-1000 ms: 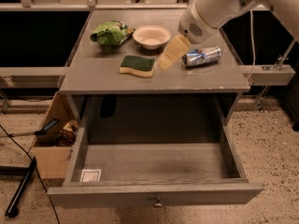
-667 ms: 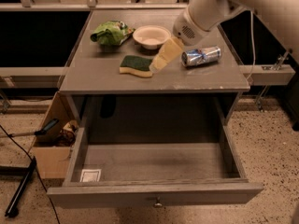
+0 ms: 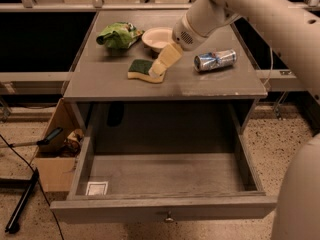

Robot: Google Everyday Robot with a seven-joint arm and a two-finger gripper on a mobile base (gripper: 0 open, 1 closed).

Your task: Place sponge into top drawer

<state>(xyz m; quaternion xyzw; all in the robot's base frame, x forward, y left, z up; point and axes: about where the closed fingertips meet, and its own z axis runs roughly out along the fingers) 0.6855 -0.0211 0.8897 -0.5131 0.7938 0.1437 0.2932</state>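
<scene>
The sponge [image 3: 141, 69], dark green on top with pale yellow foam below, lies flat on the cabinet top [image 3: 100, 79], left of centre. My gripper [image 3: 159, 70] hangs from the white arm at the upper right, with its tan fingertips at the sponge's right end, touching or just over it. The top drawer [image 3: 165, 211] stands pulled fully out below, with a small metal knob on its front and a white label [image 3: 96, 188] in its near left corner. Nothing else lies in the drawer.
On the cabinet top are a light green crumpled snack bag [image 3: 118, 35] at the back left, a pale bowl [image 3: 157, 37] behind the sponge, and a silver can [image 3: 215, 60] lying on its side at the right. A cardboard box [image 3: 55, 151] with tools stands on the floor left of the drawer.
My gripper has moved left and down across the cabinet top, from near the can to the sponge's right end. The sponge, bowl, can and drawer have not moved.
</scene>
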